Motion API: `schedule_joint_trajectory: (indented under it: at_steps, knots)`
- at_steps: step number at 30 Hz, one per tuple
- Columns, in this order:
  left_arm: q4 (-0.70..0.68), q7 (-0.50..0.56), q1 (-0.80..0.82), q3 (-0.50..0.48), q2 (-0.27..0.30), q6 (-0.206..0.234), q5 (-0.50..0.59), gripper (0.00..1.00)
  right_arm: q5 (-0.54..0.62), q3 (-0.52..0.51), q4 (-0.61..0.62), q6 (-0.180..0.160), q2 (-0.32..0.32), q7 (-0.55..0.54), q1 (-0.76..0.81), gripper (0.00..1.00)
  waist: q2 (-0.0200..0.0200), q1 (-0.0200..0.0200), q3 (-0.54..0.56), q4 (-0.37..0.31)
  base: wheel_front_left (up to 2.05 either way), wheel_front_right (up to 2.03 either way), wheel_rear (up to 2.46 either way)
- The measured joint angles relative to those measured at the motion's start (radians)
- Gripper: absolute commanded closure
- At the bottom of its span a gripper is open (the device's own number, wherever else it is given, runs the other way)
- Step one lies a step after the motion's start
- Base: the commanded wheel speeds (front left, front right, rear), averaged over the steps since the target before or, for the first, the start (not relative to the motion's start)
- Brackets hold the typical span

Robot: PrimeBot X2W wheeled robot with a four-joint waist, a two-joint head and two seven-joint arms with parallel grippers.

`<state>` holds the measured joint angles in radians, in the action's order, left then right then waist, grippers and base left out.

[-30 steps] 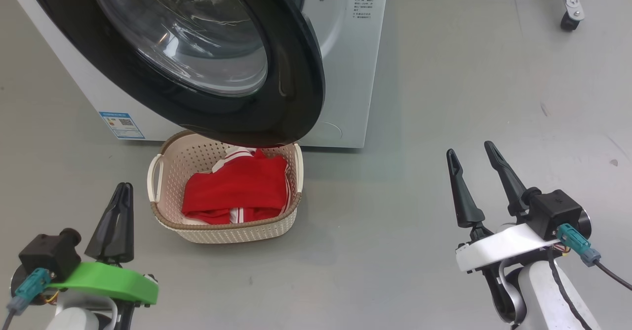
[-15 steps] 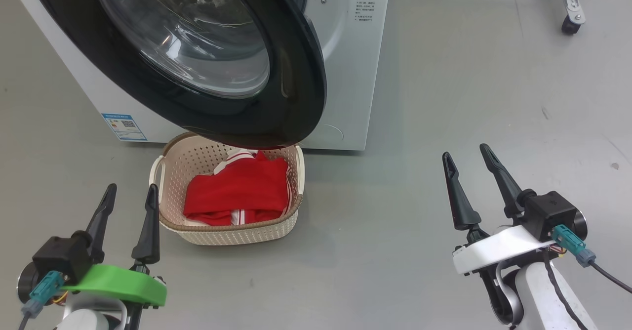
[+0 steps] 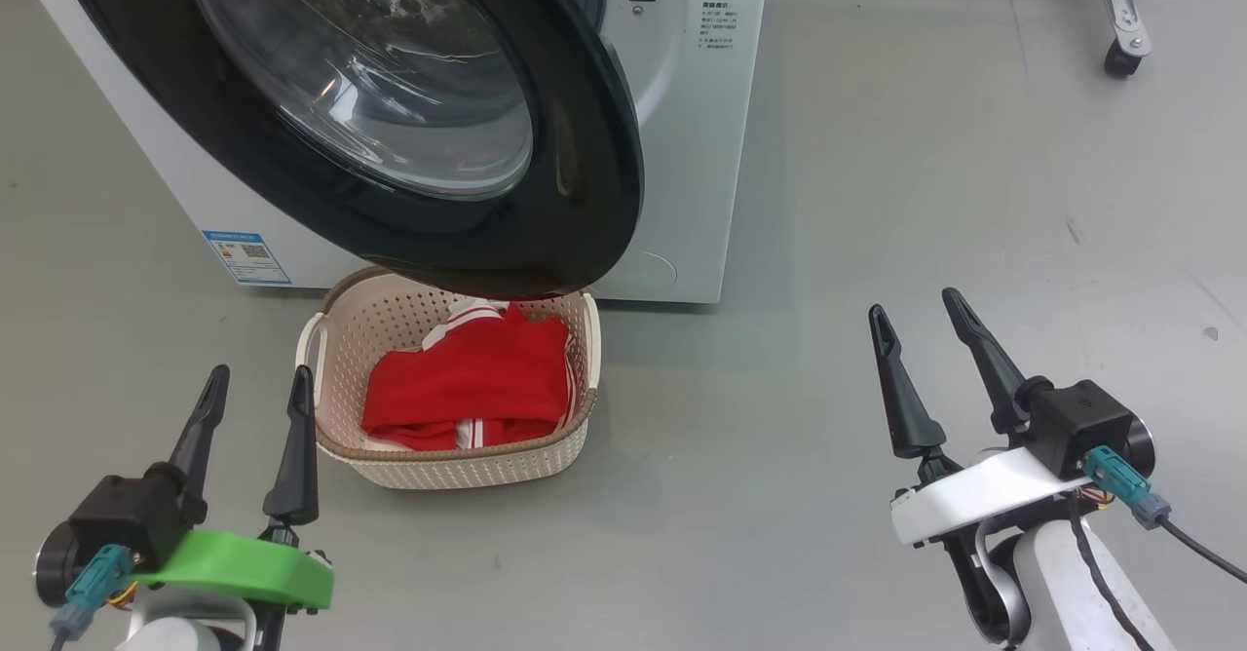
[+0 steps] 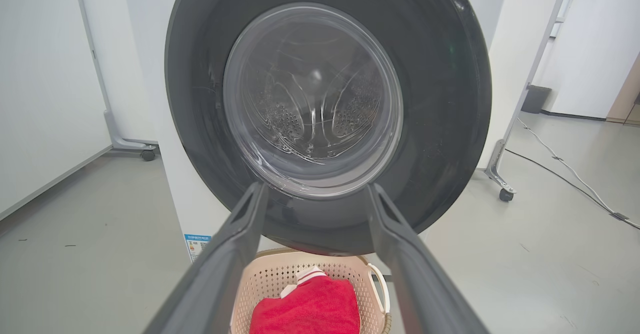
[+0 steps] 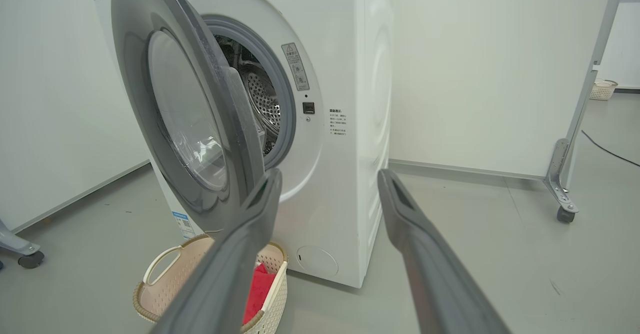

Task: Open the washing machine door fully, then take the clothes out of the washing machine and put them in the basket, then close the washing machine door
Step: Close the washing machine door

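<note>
The machine (image 3: 682, 144) has its door (image 3: 585, 193) swung partway out, hinge to our left, free edge to our right, outer face toward us. Under its lower rim the basket (image 3: 458, 471) holds the clothes (image 3: 468, 383). Both jaws stand spread and empty; we judge the right jaws nearer that free edge for the closing push.
</note>
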<state>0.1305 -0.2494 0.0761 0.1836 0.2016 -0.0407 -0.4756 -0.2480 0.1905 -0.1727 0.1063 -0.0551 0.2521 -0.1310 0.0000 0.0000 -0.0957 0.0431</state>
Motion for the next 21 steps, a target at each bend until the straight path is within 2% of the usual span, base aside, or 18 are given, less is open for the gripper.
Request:
schedule_joint_trajectory:
  at_steps: [21]
  knots:
    - [-0.008,0.0,-0.015,-0.034,-0.049,-0.026,0.029,0.0,0.0,-0.012,0.0,0.006,0.002,0.0,0.0,0.0,0.0,0.0,-0.011,0.001,0.0,0.0,0.0]
